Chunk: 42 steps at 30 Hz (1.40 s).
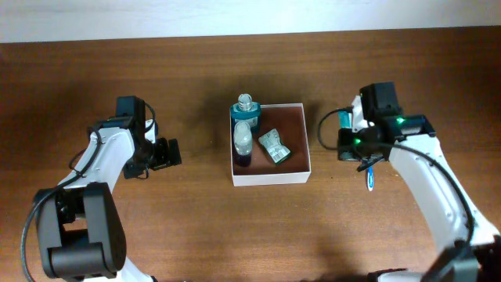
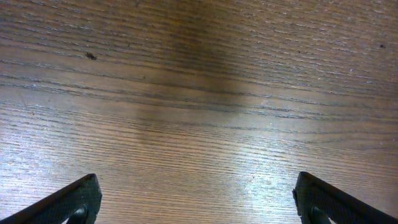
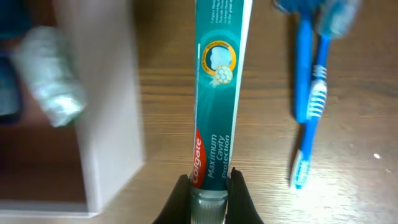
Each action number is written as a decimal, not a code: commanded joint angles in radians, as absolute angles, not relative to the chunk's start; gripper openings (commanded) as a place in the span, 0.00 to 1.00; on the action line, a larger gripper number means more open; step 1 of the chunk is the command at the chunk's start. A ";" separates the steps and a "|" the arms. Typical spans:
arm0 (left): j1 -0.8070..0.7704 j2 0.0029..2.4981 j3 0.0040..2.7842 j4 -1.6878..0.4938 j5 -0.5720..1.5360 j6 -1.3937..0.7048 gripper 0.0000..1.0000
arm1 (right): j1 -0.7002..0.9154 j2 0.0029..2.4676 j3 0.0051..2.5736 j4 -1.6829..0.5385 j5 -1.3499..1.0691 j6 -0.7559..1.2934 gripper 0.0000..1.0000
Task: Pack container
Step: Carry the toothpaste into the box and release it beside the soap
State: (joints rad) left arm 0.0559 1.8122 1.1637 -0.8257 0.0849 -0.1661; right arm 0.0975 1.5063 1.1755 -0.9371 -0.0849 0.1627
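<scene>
At table centre: container (image 1: 270, 178), bottles (image 1: 243, 141) inside. My right claw (image 3: 208, 186) clamped on toothpaste tube (image 3: 217, 93), between container wall and blue toothbrushes (image 3: 308, 106). My left claw (image 2: 199, 205) spread wide over table (image 2: 199, 93).

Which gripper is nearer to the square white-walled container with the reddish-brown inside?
Right. The right gripper, shut on the teal toothpaste tube, is close beside one container wall; the open left gripper is farther off on the opposite side.

Robot lab bench; 2 arms (image 1: 109, 153) at wood table (image 1: 235, 235).
</scene>
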 commanded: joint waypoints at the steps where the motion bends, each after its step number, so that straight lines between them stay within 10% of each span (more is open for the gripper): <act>1: 0.060 1.818 1.160 -0.826 0.081 -0.164 0.99 | 0.194 1.420 1.227 -0.937 -0.095 0.223 0.04; 30: 0.060 1.818 1.160 -0.826 0.081 -0.164 0.99 | 0.496 1.740 1.222 -0.706 -0.029 0.379 0.05; 33: 0.060 1.818 1.160 -0.826 0.081 -0.164 0.99 | 0.496 1.740 1.222 -0.706 -0.030 0.379 0.36; 42: 0.060 1.818 1.160 -0.826 0.081 -0.164 0.99 | 0.481 1.658 1.270 -0.761 -0.035 0.352 0.43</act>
